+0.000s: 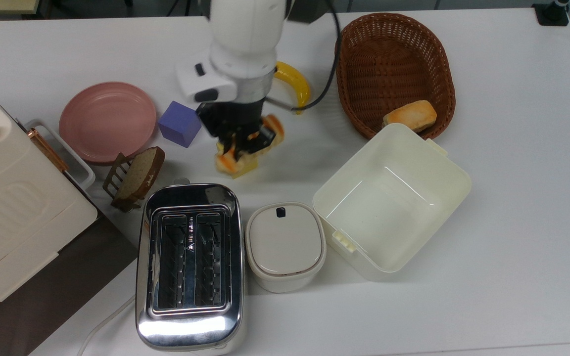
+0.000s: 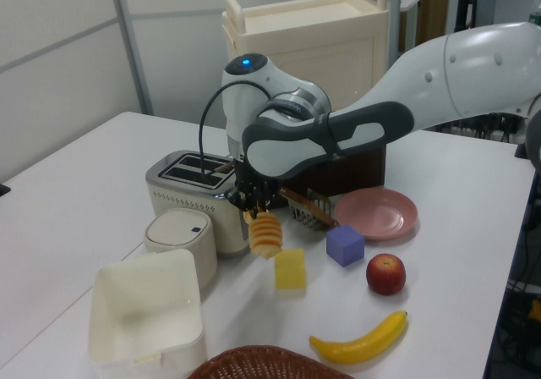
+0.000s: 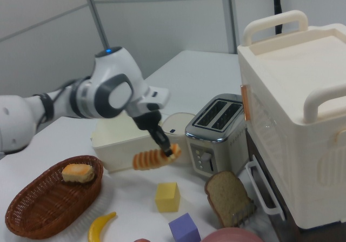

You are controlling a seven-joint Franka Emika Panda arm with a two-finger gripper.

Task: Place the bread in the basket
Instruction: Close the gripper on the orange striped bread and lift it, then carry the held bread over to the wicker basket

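Table (image 1: 512, 198) holds the whole set-up; the loose food sits below the raised tool. Cream cabinet (image 3: 297, 118) with handles lies well off to the top view's left of the tool, out of the route.

Basket (image 1: 395, 69), oval brown wicker, stands well apart from the tool toward the top view's upper right. A short golden bun (image 1: 410, 115) already lies in its near end; the far end looks open, likely the better drop spot. Cream plastic box (image 1: 393, 202), open and bare inside, sits to the top view's lower right of the tool, touching or just beside the basket rim. It is the wrong container, and the carry should pass above it or skirt it.

Toaster (image 1: 189, 264) and lidded cream tub (image 1: 285, 245) stand just below the tool in the top view. Pink plate (image 1: 107, 121), toast slice in its rack (image 1: 139, 175) and purple cube (image 1: 180, 123) lie to the top view's left of it. Banana (image 2: 359, 341) rests just beyond the tool, toward the basket. Yellow block (image 3: 168, 196) sits almost directly under the load. Apple (image 2: 385, 274) rests beside the cube in the left view.

Gripper (image 3: 166, 147) is clamped on one end of the bread (image 3: 150, 158). The striped loaf hangs clear of the table, sticking out sideways in the right view. Gripped at the end, it could swing or slip in transit. Lift appears complete; the carry to the basket is not yet made.
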